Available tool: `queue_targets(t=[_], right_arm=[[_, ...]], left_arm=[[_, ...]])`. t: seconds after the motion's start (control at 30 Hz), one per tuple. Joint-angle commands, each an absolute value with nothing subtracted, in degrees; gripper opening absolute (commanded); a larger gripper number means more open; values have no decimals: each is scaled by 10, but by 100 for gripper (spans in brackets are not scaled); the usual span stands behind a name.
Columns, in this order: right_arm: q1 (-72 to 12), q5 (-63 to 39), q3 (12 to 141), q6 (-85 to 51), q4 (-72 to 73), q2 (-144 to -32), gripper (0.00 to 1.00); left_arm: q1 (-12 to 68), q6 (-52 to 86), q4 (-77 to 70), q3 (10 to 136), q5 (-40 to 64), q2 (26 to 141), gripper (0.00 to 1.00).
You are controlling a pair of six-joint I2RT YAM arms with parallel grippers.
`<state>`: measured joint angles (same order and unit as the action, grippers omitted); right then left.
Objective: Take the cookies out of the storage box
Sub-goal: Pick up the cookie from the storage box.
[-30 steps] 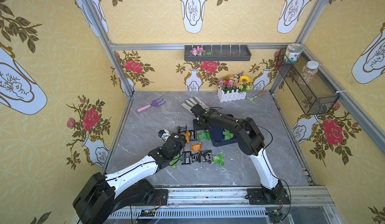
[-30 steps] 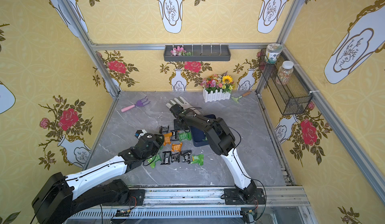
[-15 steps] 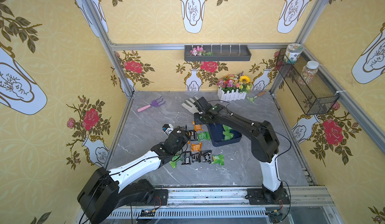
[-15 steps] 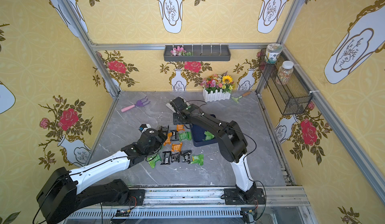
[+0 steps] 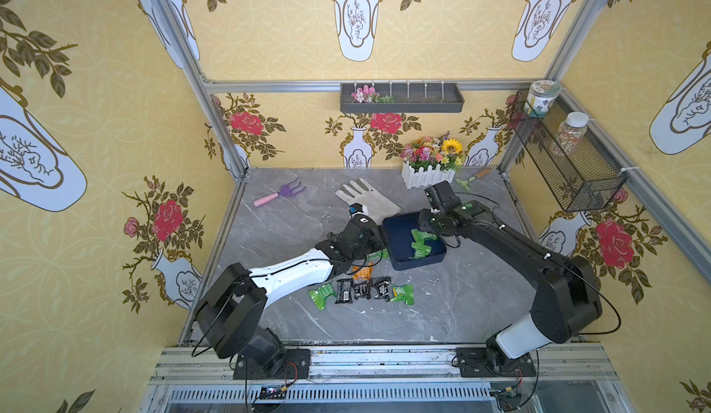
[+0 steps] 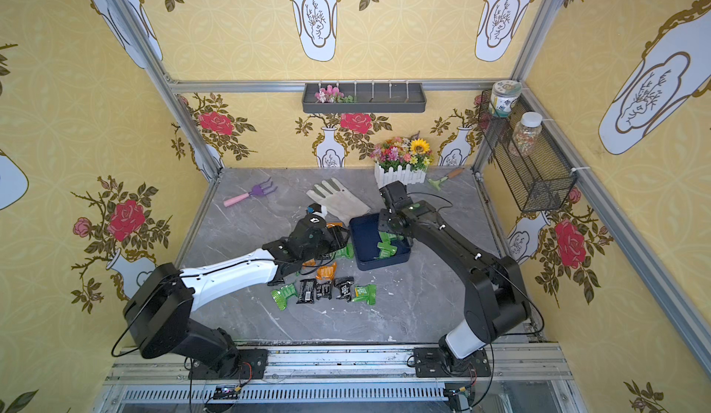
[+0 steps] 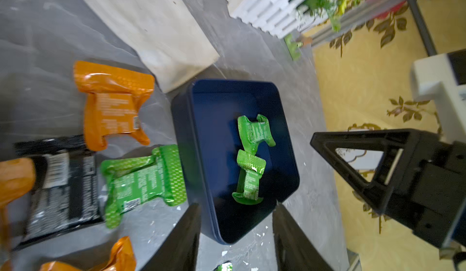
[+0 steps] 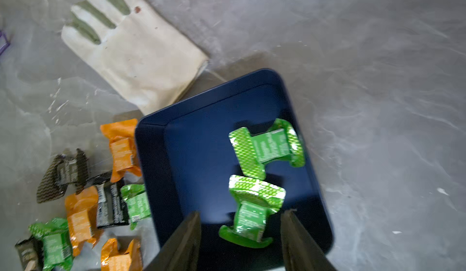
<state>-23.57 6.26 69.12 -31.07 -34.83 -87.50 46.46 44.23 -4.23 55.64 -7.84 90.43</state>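
The storage box (image 5: 398, 234) (image 6: 363, 234), a shallow navy tray, sits mid-table with two green cookies (image 5: 421, 242) (image 6: 386, 248) lying inside. In the wrist views the box (image 7: 214, 131) (image 8: 201, 156) and both green packets (image 7: 254, 133) (image 8: 267, 148) show clearly. My left gripper (image 7: 237, 205) (image 5: 379, 235) is open at the box's left edge, its fingers straddling a corner. My right gripper (image 8: 241, 211) (image 5: 425, 228) hangs open above the box's far right side, over one green packet (image 8: 252, 206). Several green, orange and black cookies (image 5: 361, 290) (image 6: 323, 292) lie on the table left of and in front of the box.
A cream glove (image 5: 369, 199) lies just behind the box. The white picket planter (image 5: 429, 176), a green trowel (image 5: 471, 178) and a purple rake (image 5: 282, 194) stand along the back. A wire basket (image 5: 565, 161) hangs on the right wall.
My right gripper has swung from near the glove, left of the box, across to the box's far right side. My left gripper has advanced to the box's left edge.
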Motion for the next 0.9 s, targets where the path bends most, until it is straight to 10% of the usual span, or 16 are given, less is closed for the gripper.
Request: queue_targets(t=[0.0, 0.87], right_arm=[[-213, 61, 670, -306, -360, -836, 55], [-167, 32, 611, -304, -388, -731, 55]], left_arm=[[470, 399, -7, 614, -19, 962, 51], [479, 508, 91, 932, -19, 1293, 47]])
